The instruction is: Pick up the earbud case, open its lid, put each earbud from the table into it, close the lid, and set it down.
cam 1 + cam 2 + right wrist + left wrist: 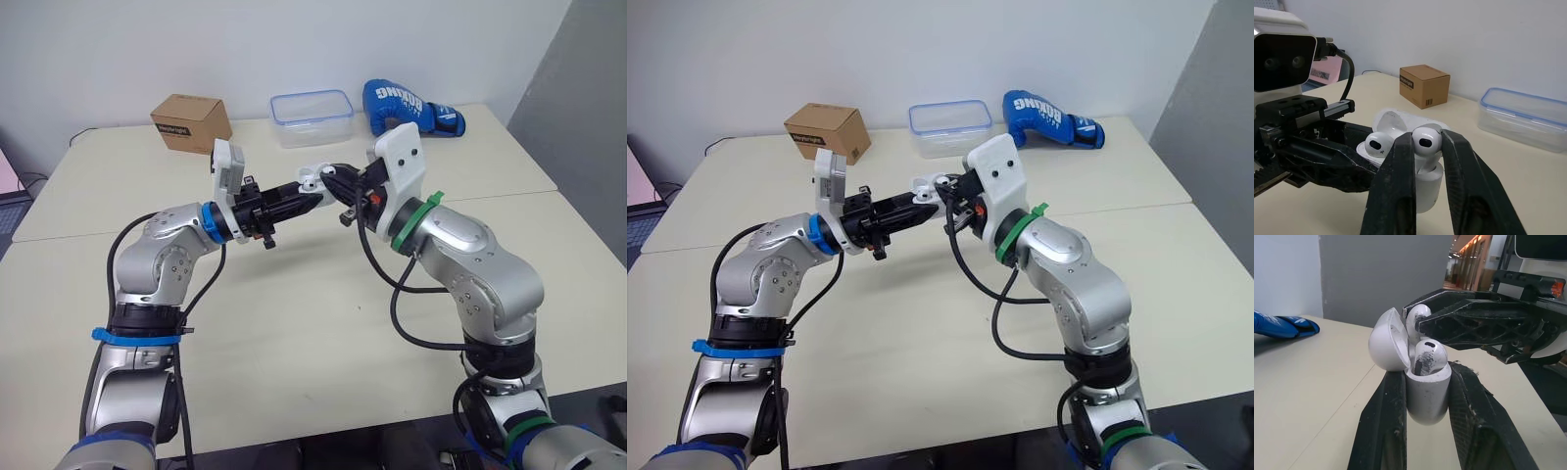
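- Starting at the near edge, the pale surface (294, 333) runs as a broad open stretch beneath both arms, with free room out to its left and right edges.
- Above the middle of that stretch the two hands meet in the air, well inside every edge.
- Clenched on the white earbud case (1427, 399), the left hand (1427, 377) presses one black finger against each side of the body and holds it upright, with the lid (1383, 340) tipped open on its hinge.
- One earbud (1430, 357) sits in the case, its head standing above the rim.
- Closed to a narrow gap, the right hand (1426, 139) pinches the head of the second earbud (1424, 143) between both fingers at the case's mouth, just beside the seated one. How deep its stem reaches cannot be told.
- Farther back, near the far edge, stand a cardboard box (191, 122), a clear container (312, 117) with a blue rim and a blue boxing glove (407, 106), all well apart from the hands.
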